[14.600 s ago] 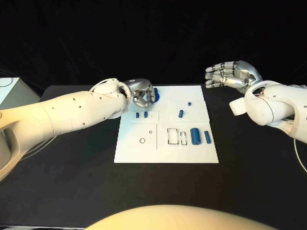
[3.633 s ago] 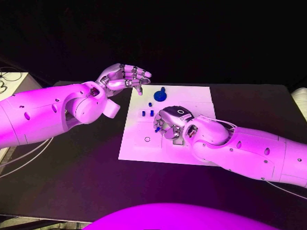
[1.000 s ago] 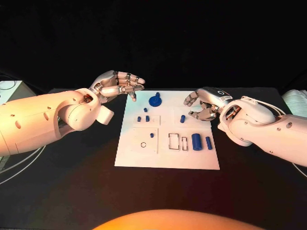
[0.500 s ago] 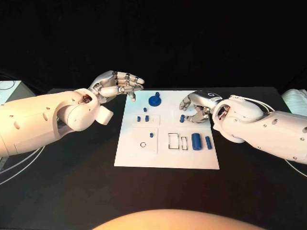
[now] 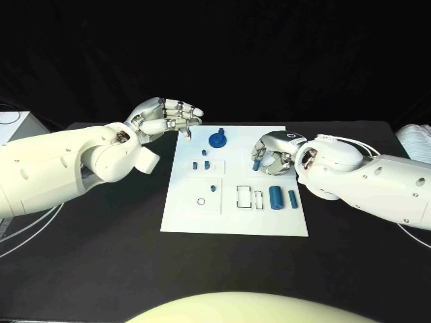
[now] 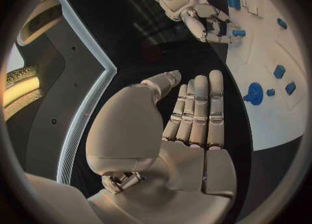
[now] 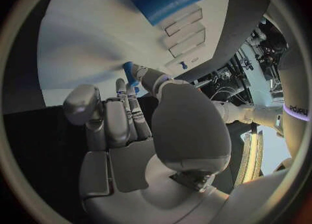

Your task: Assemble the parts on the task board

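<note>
The white task board (image 5: 233,219) lies mid-table with blue parts on it. A round knob (image 5: 217,140) stands near its far edge, with three short pegs (image 5: 201,163) below it. A thick cylinder (image 5: 276,198) and a slimmer one (image 5: 292,198) lie by rectangular slots (image 5: 243,195). My right hand (image 5: 275,153) rests on the board's right side, its thumb and a finger closing in on a small blue peg (image 5: 255,163), also visible as the peg (image 6: 238,33) and peg (image 7: 129,71). My left hand (image 5: 167,118) hovers off the board's far left corner, fingers (image 6: 197,109) extended, holding nothing.
A white box with cables (image 5: 2,128) stands at the table's left end. A pale ribbed object (image 5: 417,138) sits at the right edge. The near half of the board carries a small ring (image 5: 201,200) and bare white surface.
My right hand has slid left across the board and is closing its fingers around the small peg. The left hand has risen.
</note>
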Robot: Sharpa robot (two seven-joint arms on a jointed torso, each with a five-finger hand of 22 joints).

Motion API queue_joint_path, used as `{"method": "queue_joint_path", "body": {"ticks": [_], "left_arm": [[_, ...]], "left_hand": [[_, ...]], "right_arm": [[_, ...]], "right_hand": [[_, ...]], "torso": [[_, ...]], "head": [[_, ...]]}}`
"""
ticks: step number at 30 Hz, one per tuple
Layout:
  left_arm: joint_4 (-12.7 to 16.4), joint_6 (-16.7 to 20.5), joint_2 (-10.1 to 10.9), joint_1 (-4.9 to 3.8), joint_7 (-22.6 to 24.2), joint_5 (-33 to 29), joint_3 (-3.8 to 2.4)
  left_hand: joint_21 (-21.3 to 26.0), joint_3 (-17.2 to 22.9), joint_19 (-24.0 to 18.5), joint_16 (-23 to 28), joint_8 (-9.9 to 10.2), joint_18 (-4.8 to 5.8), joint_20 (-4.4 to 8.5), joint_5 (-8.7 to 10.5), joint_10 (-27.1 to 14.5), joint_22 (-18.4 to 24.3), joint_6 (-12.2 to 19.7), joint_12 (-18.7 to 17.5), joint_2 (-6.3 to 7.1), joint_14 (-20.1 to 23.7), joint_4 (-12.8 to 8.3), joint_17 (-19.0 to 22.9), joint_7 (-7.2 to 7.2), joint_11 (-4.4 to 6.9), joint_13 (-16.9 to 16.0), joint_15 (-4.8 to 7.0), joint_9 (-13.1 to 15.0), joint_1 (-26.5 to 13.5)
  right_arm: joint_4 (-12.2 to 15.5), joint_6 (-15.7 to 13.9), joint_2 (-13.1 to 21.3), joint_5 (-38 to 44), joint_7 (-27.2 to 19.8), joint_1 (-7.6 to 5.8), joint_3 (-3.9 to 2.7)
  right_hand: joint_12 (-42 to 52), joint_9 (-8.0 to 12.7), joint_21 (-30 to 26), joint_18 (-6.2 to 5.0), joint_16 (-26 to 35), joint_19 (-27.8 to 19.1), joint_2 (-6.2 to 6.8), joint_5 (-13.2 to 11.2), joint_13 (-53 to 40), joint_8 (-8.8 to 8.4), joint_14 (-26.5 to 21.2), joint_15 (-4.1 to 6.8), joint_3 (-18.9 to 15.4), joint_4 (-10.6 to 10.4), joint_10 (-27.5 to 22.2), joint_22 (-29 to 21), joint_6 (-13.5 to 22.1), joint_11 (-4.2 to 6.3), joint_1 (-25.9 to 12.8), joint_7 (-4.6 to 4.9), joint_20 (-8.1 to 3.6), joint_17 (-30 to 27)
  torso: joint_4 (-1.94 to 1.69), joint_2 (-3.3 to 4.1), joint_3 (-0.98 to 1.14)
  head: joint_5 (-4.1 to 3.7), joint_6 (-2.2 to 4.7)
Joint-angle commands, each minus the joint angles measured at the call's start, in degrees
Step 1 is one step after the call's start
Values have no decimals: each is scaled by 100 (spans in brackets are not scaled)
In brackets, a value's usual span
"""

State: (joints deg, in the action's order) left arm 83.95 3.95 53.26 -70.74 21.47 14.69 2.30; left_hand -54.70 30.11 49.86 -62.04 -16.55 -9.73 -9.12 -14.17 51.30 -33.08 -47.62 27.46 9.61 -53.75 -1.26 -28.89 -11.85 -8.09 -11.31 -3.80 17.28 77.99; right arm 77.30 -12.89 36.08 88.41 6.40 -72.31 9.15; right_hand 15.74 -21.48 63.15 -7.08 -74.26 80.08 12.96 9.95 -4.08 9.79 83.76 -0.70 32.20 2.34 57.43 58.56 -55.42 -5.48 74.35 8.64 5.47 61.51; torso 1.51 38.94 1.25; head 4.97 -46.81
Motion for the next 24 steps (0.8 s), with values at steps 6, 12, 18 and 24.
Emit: {"method": "queue_joint_path", "body": {"ticks": [6,12,18,24], "left_arm": [[2,-115,-13,0,29,-25,-4],[2,-118,-14,0,26,-25,-4],[1,-121,-15,0,23,-25,-4],[0,-129,-18,0,15,-25,-4]], "left_hand": [[20,-25,50,20,-11,-86,-4,-7,-41,5,40,28,-1,-14,0,4,9,-2,9,-13,-9,-31],[20,-25,50,20,-11,-86,-4,-7,-41,5,40,28,-1,-14,0,4,9,-2,9,-13,-9,-31],[24,-24,52,21,-15,-86,-4,-9,-43,8,43,32,-5,-14,3,4,8,-2,10,-13,-10,-28],[24,-24,52,21,-15,-86,-4,-9,-43,8,43,32,-5,-14,3,4,8,-2,10,-13,-10,-28]], "right_arm": [[-19,10,-49,16,-10,28,7],[-67,-13,-92,4,3,42,10],[-114,-74,-143,68,66,66,18],[-109,-409,-162,128,172,94,23]], "right_hand": [[69,-41,197,112,-115,129,-133,-98,-13,79,122,69,162,-107,291,237,-164,60,-91,-46,-11,106],[58,-61,214,116,-128,139,-150,-120,-11,109,126,81,197,-129,352,261,-226,74,-103,-60,-21,114],[70,-110,255,123,-155,157,-205,-155,-25,186,134,117,248,-144,499,316,-355,118,-86,-101,-41,143],[97,-261,435,162,-225,229,-423,-388,-91,393,160,214,376,-111,825,540,-610,230,24,-197,-113,222]], "torso": [[2,4,2],[2,3,3],[-2,2,4],[0,2,1]], "head": [[10,-6],[8,-9],[8,-22],[8,-32]]}}
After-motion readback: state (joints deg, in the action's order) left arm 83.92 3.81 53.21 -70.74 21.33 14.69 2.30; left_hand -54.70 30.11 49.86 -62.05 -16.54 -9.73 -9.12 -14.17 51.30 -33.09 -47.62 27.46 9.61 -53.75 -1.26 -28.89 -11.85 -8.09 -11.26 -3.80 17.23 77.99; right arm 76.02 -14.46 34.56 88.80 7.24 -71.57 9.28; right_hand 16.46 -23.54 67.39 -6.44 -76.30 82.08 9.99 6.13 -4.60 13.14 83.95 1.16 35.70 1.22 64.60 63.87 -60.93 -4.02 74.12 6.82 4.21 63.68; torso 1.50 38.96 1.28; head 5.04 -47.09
